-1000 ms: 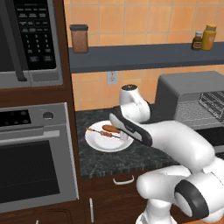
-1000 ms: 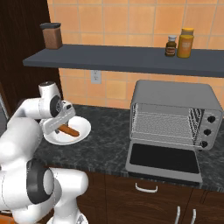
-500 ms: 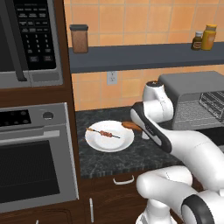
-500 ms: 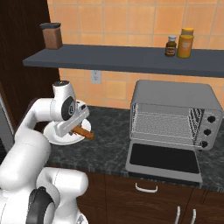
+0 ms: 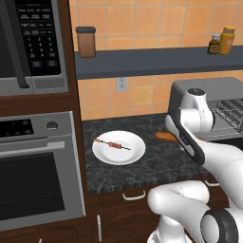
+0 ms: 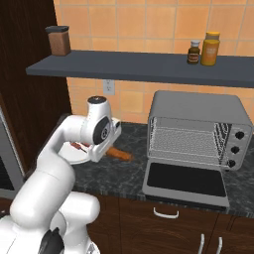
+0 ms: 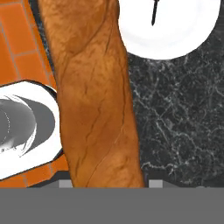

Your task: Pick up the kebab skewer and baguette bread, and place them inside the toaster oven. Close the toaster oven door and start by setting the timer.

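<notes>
My gripper [image 6: 105, 150] is shut on the baguette bread [image 6: 119, 155], an orange-brown stick held just above the dark counter between the plate and the toaster oven [image 6: 198, 111]. From the left base camera, one end of the baguette [image 5: 165, 136] sticks out behind my forearm. Up close the baguette [image 7: 94, 96] runs lengthwise between my jaws. The kebab skewer [image 5: 113, 144] lies on the white plate [image 5: 134, 153]; its tip [image 7: 154, 13] shows on the plate [image 7: 183, 35]. The toaster oven door [image 6: 186, 181] is dropped open, with the wire rack [image 6: 186, 141] bare inside.
A microwave [image 5: 28, 42] sits above a built-in steel oven [image 5: 38, 180] at the left. The wall shelf [image 6: 149, 67] carries a brown jar [image 6: 59, 40] and two bottles [image 6: 204, 48]. An outlet [image 5: 121, 84] is on the tiled wall.
The arm has swung right from over the plate towards the toaster oven, carrying the baguette off the plate. The skewer has stayed on the plate.
</notes>
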